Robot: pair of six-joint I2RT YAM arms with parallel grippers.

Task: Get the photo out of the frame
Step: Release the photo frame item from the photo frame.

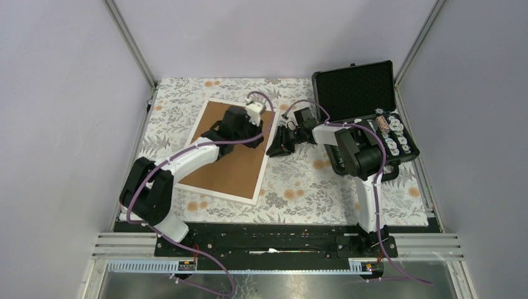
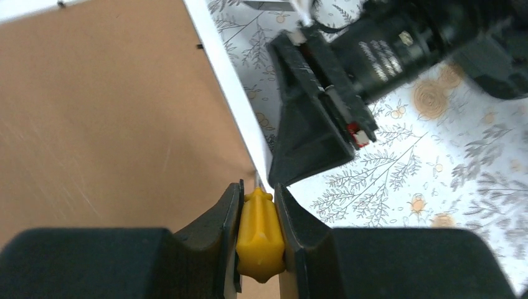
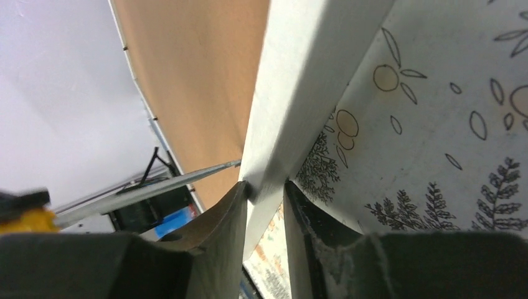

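Brown fibreboard back of frame [image 1: 240, 169] facing up, flat on floral tablecloth [image 1: 299, 187], left of black case [image 1: 358, 93]. Left gripper [image 2: 257, 190] clamped narrow on yellow tool [image 2: 259, 240], metal tip [image 2: 256, 178] at white frame edge. Right gripper [image 3: 266, 187] nearly closed, pinching that same edge.

Left arm [image 1: 193, 156] and right arm [image 1: 348, 146] inward, wrists close together, jaws narrow.

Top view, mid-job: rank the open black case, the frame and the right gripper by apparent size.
1. Open black case, lid and tray together.
2. Frame, not far behind.
3. Right gripper, smallest by far.
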